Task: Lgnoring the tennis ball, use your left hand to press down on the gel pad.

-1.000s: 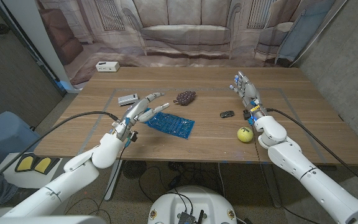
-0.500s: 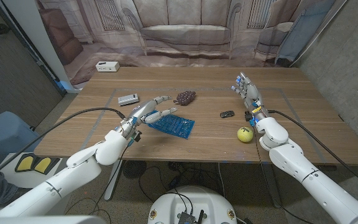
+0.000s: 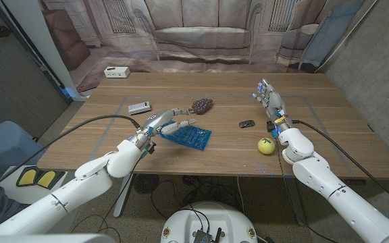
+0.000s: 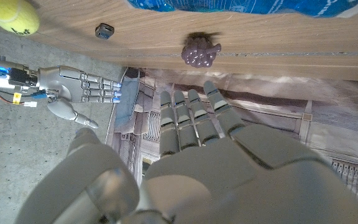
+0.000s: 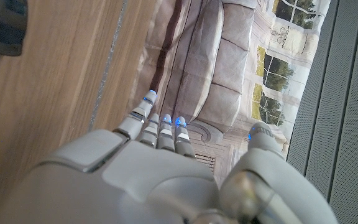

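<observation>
The blue gel pad (image 3: 188, 136) lies on the wooden table (image 3: 316, 115) near its middle; its edge also shows in the left wrist view (image 4: 247, 6). My left hand (image 3: 168, 122) hovers at the pad's left end, fingers stretched out and apart, holding nothing; whether it touches the pad I cannot tell. From its wrist, the left hand (image 4: 216, 155) shows apart from the pad. The yellow tennis ball (image 3: 267, 145) (image 4: 12, 15) sits near the front right. Just behind the ball, my right hand (image 3: 269, 101) (image 5: 166, 174) stands with fingers straight and holds nothing.
A dark purple grape bunch (image 3: 202, 105) (image 4: 201, 51) lies behind the pad. A small black object (image 3: 246, 124) (image 4: 105, 30) sits between pad and right hand. A grey device (image 3: 139, 107) lies at the left, a white box (image 3: 117, 72) at the far left edge.
My left hand has moved down and to the right, so its fingers now reach over the pad's left end. The right hand, ball and pad have stayed put.
</observation>
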Robot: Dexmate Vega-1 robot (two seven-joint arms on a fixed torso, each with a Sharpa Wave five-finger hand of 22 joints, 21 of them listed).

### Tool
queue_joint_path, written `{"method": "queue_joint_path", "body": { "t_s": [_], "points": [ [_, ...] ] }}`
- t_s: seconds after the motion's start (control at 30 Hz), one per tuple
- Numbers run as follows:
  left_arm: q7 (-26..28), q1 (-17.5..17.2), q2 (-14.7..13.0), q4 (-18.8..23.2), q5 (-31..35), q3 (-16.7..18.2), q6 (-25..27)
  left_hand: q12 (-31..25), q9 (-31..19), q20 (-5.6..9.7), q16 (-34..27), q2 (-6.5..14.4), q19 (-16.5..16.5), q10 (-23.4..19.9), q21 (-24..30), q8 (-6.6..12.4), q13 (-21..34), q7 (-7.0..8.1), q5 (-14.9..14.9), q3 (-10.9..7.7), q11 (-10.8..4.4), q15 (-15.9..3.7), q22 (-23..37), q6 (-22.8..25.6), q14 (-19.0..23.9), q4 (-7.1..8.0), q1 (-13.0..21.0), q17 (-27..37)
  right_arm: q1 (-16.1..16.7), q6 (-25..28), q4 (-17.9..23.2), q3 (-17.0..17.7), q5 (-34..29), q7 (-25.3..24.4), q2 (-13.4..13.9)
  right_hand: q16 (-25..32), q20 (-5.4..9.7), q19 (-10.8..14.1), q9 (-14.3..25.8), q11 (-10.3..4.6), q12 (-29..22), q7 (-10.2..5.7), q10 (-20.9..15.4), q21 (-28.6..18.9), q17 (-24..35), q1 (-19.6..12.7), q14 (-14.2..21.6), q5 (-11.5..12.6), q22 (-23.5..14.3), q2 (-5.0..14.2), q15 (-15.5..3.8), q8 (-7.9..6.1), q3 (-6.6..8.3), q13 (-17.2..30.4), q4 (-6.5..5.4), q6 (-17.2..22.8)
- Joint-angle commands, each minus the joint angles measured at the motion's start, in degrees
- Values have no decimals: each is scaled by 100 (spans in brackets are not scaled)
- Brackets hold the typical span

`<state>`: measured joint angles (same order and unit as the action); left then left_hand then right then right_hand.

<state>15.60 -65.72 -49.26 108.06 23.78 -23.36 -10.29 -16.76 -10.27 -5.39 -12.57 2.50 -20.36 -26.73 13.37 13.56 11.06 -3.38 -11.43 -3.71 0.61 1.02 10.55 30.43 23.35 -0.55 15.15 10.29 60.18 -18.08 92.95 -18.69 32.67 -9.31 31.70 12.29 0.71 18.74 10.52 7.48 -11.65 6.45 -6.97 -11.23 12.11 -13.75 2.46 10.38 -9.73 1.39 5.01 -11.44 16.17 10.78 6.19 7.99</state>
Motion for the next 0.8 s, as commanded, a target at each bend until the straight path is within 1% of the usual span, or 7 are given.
{"method": "queue_joint_path", "body": {
  "t_s": [0.03, 0.3, 0.53, 0.57, 0.63, 0.73, 0.8],
  "points": [
    [-328, 190, -161, 150, 75, -212, 298, -11, -17, 29, -7, -7, -81, -48, 22, -11, 25, -16, 6, 26, -8, -11, 17, 23, 69, -19, -31, 7, 96, -6, 92, 55, 1, -84, 19, 5, 36, 10, 22, -7, 7, -12, -28, -5, 19, -8, 12, 5, -9, 34, -12, 13, 0, 19, 38, 41],
    [-462, 296, -245, 191, 162, -335, 361, 7, -18, 36, 15, -9, -104, -68, 17, -50, 25, 11, 7, 34, 36, -5, 13, -12, 70, -21, -38, 6, 165, 10, 186, 89, -38, -141, 65, 4, 23, 2, 22, -13, 8, -31, -32, 1, 21, -3, 14, 3, -9, 34, -17, 13, -7, 20, 40, 46],
    [-553, 296, -323, 231, 238, -414, 475, 55, -19, 49, 52, -10, -73, -16, -12, -96, 25, -15, 8, 42, 22, -1, 8, -67, 29, -22, -46, 6, 211, 53, 265, 113, -45, -185, 92, 5, 10, -2, 22, -17, 9, -25, -33, 3, 23, 1, 17, 2, -9, 36, -16, 12, -13, 20, 41, 53],
    [-560, 285, -338, 235, 226, -413, 480, 65, -20, 77, 58, -11, -63, -8, -20, -102, 25, -15, 8, 44, -3, 1, 6, -71, 27, -22, -48, 6, 213, 54, 268, 114, -51, -189, 94, 4, 8, -4, 22, -17, 9, -26, -33, 4, 23, 2, 15, 1, -9, 36, -17, 13, -14, 20, 41, 51],
    [-574, 270, -371, 245, 221, -413, 501, 79, -20, 94, 68, -12, -58, 3, -28, -115, 25, -30, 8, 47, 24, 4, 4, -82, 18, -22, -51, 5, 213, 53, 268, 119, -49, -192, 90, 4, 11, -3, 22, -15, 10, -29, -35, 4, 23, 4, 17, 1, -9, 35, -10, 13, -17, 20, 41, 52],
    [-647, 273, -421, 264, 211, -427, 534, 96, -21, 99, 90, -13, -55, 14, -37, -127, 25, -47, 8, 51, 1, 4, 1, -92, -19, -23, -54, 5, 198, 55, 252, 114, -54, -180, 89, 5, 6, -5, 22, -17, 10, -28, -36, 5, 24, 7, 19, 0, -9, 35, -6, 13, -20, 20, 42, 54],
    [-724, 308, -440, 240, 181, -456, 519, 103, -21, 103, 96, -12, -48, 9, -45, -133, 26, -50, 8, 54, 61, 3, -1, -90, -20, -22, -59, 5, 179, 54, 235, 111, -40, -162, 79, 4, 7, -4, 22, -12, 10, -31, -36, 5, 24, 8, 18, 0, -9, 35, -7, 14, -22, 20, 41, 55]
  ]
}}
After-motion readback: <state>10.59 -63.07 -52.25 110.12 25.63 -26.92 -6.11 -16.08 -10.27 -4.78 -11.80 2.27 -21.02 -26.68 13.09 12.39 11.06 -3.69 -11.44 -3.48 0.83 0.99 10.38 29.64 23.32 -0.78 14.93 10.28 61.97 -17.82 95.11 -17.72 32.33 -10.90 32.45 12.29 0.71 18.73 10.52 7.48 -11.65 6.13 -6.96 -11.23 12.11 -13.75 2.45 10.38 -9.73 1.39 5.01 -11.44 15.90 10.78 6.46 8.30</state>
